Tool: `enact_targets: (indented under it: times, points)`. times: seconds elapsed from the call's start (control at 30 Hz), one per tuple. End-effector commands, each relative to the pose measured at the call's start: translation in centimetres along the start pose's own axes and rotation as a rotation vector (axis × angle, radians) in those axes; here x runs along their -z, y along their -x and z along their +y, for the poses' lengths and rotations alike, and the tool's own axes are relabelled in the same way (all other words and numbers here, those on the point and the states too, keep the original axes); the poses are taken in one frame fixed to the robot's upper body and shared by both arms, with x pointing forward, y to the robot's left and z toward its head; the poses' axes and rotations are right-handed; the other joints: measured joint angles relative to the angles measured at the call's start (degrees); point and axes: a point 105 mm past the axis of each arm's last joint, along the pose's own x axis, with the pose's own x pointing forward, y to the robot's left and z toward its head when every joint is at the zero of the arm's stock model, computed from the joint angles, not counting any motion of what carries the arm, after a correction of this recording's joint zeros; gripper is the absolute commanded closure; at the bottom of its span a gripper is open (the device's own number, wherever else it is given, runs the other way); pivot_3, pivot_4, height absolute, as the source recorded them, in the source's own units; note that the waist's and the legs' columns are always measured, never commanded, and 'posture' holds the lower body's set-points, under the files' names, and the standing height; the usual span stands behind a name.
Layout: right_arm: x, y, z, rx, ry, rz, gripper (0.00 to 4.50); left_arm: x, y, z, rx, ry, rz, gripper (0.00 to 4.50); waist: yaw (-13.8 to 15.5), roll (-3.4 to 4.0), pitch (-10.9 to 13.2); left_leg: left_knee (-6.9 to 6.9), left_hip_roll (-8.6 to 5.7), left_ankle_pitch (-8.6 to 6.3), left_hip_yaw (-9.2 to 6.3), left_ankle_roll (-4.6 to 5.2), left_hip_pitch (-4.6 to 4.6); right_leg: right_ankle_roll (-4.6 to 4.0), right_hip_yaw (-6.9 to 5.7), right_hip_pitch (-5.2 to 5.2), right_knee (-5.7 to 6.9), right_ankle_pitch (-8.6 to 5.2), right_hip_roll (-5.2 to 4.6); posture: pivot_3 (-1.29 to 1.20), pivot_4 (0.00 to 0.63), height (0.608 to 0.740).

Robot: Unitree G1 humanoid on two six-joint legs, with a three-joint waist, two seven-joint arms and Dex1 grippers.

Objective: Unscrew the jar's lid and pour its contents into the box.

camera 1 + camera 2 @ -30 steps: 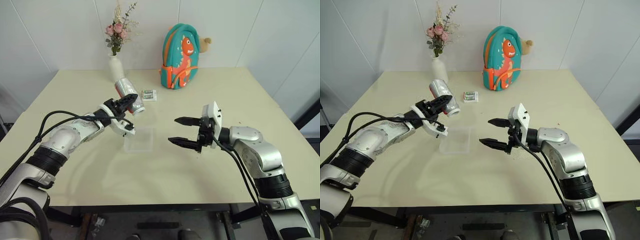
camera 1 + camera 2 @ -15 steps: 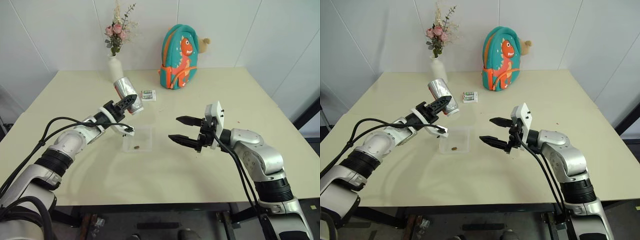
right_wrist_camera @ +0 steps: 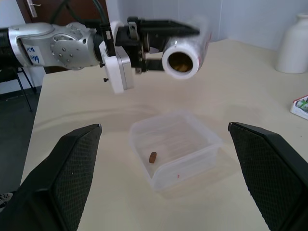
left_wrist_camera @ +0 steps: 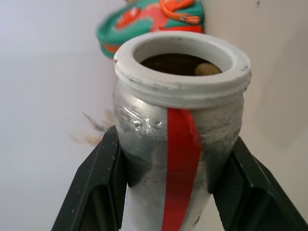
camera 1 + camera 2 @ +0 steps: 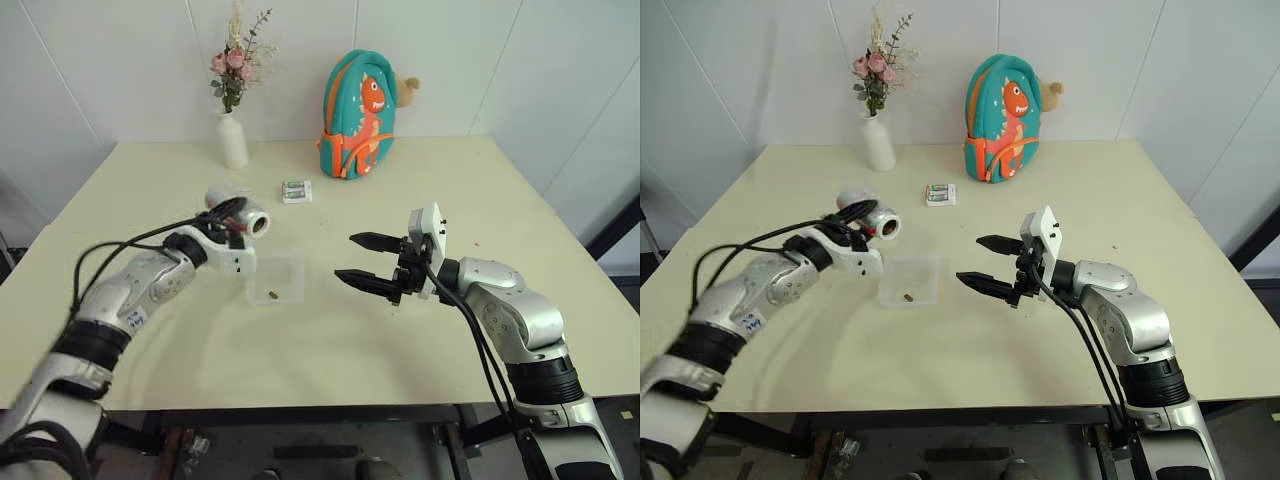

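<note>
— Jar [image 5: 243, 214] sits lidless in the left gripper [image 5: 232, 213], fingers [image 4: 103, 168] clamped on both sides of its red-striped body, held roughly level above the worktop [image 5: 400, 330], just behind the box [image 5: 276, 278].

— And the pellets?

— One brown bit [image 3: 152, 157] lies in the clear box; another shows inside the jar's mouth. Right gripper [image 5: 360, 260] hovers beside the box, fingers spread wide, holding nothing.
</note>
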Motion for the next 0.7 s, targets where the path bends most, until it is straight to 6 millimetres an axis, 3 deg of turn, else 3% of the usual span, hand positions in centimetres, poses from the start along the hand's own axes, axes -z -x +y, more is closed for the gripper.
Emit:
enact_targets:
  times: [0.03, 0.13, 0.27, 0.37, 0.5, 0.63, 0.7]
  points:
    - [-1.1, 0.3, 0.5, -0.020, 0.048, -0.020, 0.05, 5.2, 1.2, 4.3, -0.139, 0.675, 0.204, 2.53, 0.0, -0.11, 0.1, 0.08, 0.00, 0.00, -0.04, 0.00, -0.03, 0.00, -0.03, 0.00, 0.04, 0.00, 0.03, 0.00, 0.150, 0.740]
    - [-0.8, 0.3, 0.8, -0.043, 0.081, 0.011, 0.05, 8.8, 2.7, 4.4, -0.227, 1.085, 0.318, 2.53, -0.5, -0.18, 0.1, 0.29, 0.00, 0.00, -0.09, 0.01, -0.01, 0.00, -0.07, 0.03, 0.19, 0.00, 0.03, 0.00, 0.150, 0.740]
    - [-0.6, 0.2, 0.9, -0.051, 0.112, 0.029, 0.05, 12.2, 5.0, 2.6, -0.307, 1.400, 0.441, 2.53, -0.6, -0.18, 0.1, 0.35, 0.00, 0.00, -0.10, 0.01, 0.17, 0.01, -0.06, 0.15, 0.27, 0.00, 0.04, 0.00, 0.150, 0.740]
    - [-0.7, 0.1, 0.8, -0.048, 0.127, 0.025, 0.05, 14.3, 7.0, 2.0, -0.470, 1.565, 0.447, 2.53, -0.5, -0.21, 0.1, 0.40, 0.01, 0.00, -0.10, 0.00, 0.22, 0.00, -0.06, 0.18, 0.32, 0.01, 0.04, 0.00, 0.150, 0.740]
    - [0.2, 0.2, 0.8, -0.065, 0.200, 0.075, 0.05, 15.6, 8.2, -1.0, -0.414, 1.355, 0.541, 2.53, -0.1, -0.31, 0.1, 0.42, -0.01, 0.01, -0.14, -0.03, 0.20, -0.01, -0.08, 0.18, 0.28, 0.02, 0.02, 0.00, 0.150, 0.740]
    - [0.8, 0.1, 1.1, -0.090, 0.216, 0.095, 0.05, 16.3, 8.6, -2.7, -0.482, 1.443, 0.559, 2.53, 0.2, -0.35, 0.0, 0.42, -0.03, 0.01, -0.12, -0.06, 0.20, -0.01, -0.08, 0.21, 0.24, 0.03, -0.01, 0.00, 0.150, 0.740]
    - [0.7, 0.2, 1.1, -0.090, 0.215, 0.092, 0.05, 15.5, 8.0, -3.1, -0.426, 1.397, 0.519, 2.53, 0.2, -0.35, 0.0, 0.42, -0.03, 0.01, -0.12, -0.06, 0.21, -0.01, -0.08, 0.23, 0.24, 0.04, -0.01, 0.00, 0.150, 0.740]
